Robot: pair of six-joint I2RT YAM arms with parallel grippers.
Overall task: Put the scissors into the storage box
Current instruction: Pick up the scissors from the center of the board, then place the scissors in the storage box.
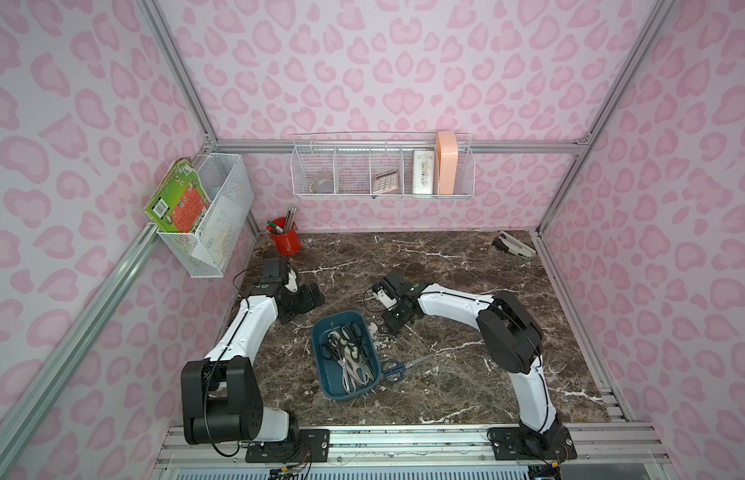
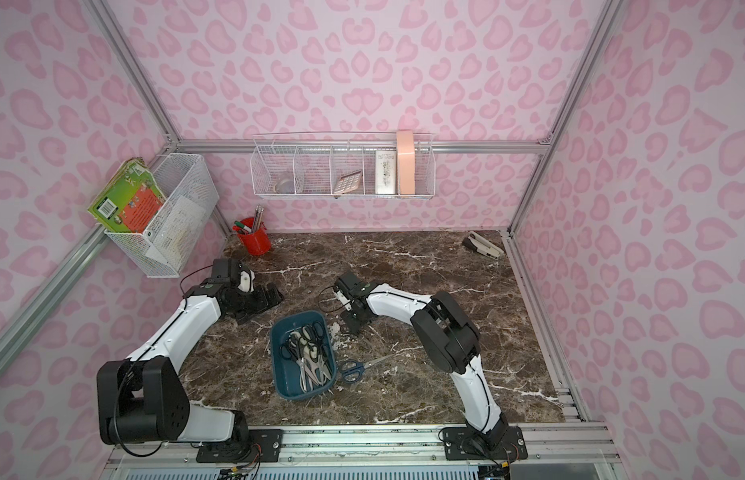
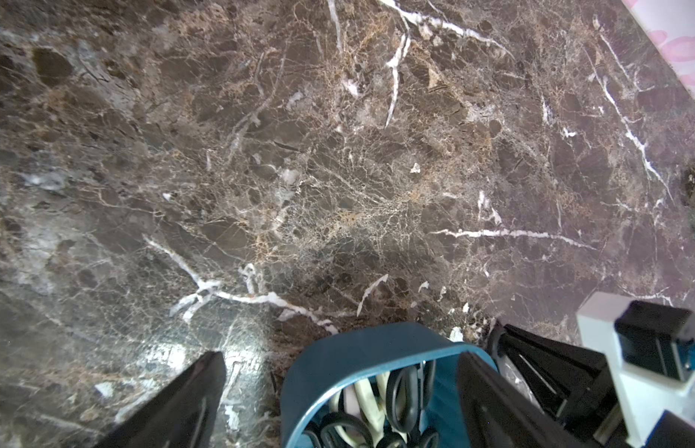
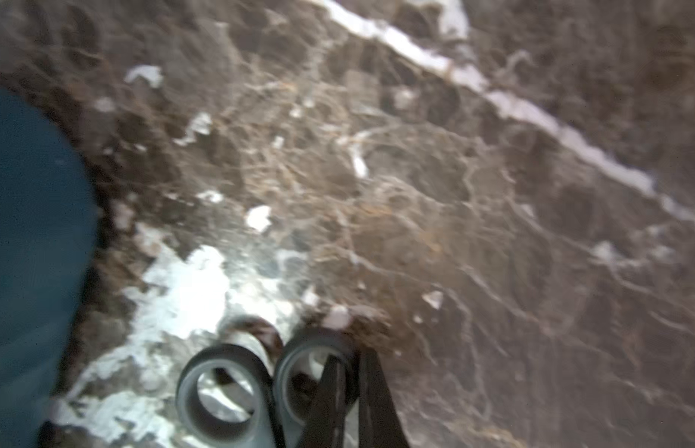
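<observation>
1. Pinching one handle ring of the small scissors [image 4: 222, 391], your right arm's [image 1: 454, 297] jaws are pressed together low over the bench [image 1: 445, 395].
2. The storage box [image 1: 330, 381] sits just beside that grip, toward your left arm [image 1: 250, 324], whose jaws are spread and empty.
3. The blue-handled pair [image 1: 393, 371] lies just beside the box's right wall, blades pointing away; your right arm is nearer.

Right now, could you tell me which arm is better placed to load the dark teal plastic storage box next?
Right: the right gripper is shut on a small grey-handled pair of scissors beside the dark teal storage box; the left gripper is open and empty.
</observation>
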